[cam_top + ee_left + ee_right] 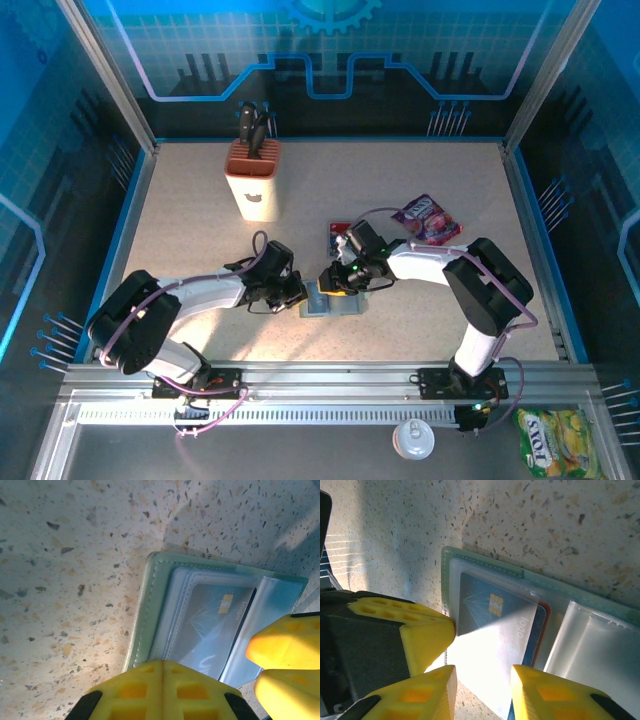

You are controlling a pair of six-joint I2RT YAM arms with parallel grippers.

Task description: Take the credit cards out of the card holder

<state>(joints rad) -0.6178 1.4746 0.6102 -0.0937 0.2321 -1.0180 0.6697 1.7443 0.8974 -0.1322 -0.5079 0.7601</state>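
Speckled, stone-look beige table [200, 230] seen from above, with two white robot arms reaching from the near edge to meet at its near middle. A tan knife block [254, 185] stands at the far left. A purple snack packet [430, 220] lies at the right, and to its left a loose card [340, 238], blue with a red band, lies flat on the table. The card holder [145, 610] lies open and flat between the two grippers: soft grey-green panels with a stitched rim, lined with clear, glossy plastic sleeves. The left gripper [162, 677] has its yellow fingers closed together, most likely on the holder's thin rim, and its tip rests at the holder's left edge, apparently pinning it. The right gripper [482, 680] has its jaws a narrow way apart over one end of a sleeve; whether they touch it cannot be told. Inside that sleeve sits a blue credit card [475, 615] with a gold chip [495, 604] and pale print, and a red-edged second card [546, 617] peeks out from behind it. The cards look light, thin, stiff and slick. The holder seems light enough to slide or lift with them, so it likely needs holding down while a card is pinched by whichever edge shows at the sleeve mouth and drawn straight out.
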